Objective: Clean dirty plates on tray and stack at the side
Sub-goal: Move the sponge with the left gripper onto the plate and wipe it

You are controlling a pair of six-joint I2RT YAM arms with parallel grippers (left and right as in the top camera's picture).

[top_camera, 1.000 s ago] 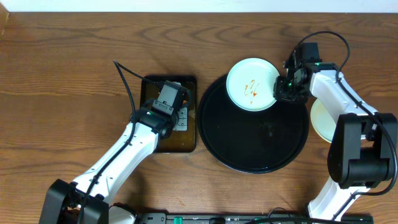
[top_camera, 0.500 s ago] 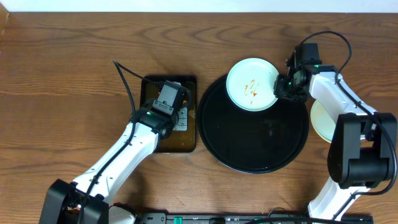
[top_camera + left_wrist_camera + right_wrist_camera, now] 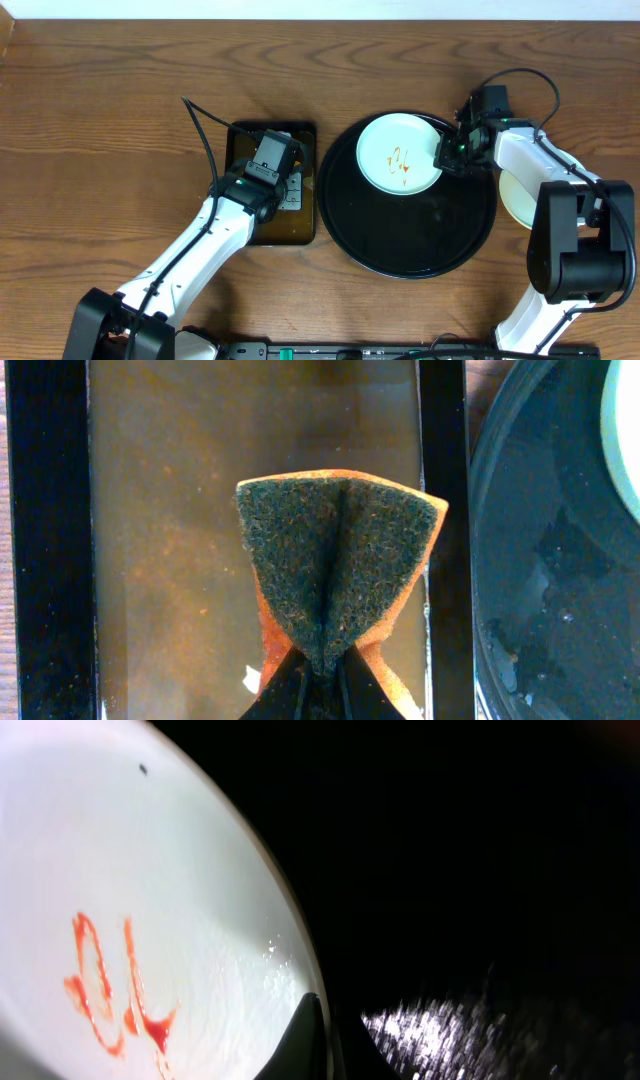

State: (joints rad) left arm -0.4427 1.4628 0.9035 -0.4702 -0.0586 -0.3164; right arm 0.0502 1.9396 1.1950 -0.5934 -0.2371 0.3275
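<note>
A pale mint-green plate [image 3: 398,153] with orange-brown sauce squiggles lies on the big black round tray [image 3: 408,240], at its upper middle. My right gripper [image 3: 445,155] is shut on the plate's right rim; in the right wrist view its fingers [image 3: 325,1020] pinch the plate's edge [image 3: 180,910] over the tray [image 3: 480,840]. A pale plate [image 3: 518,195] lies on the wood to the right of the tray, half hidden by my right arm. My left gripper [image 3: 320,670] is shut on an orange sponge with a dark scrub face [image 3: 335,560].
The sponge hangs over a smaller dark rectangular tray [image 3: 300,232] holding brownish liquid [image 3: 160,540], left of the black tray. The round tray's wet rim shows in the left wrist view [image 3: 540,580]. Brown wood tabletop [image 3: 100,150] lies all round.
My right gripper has moved the mint-green plate down and left, from overhanging the tray's top rim to fully inside the tray. The left arm has not moved.
</note>
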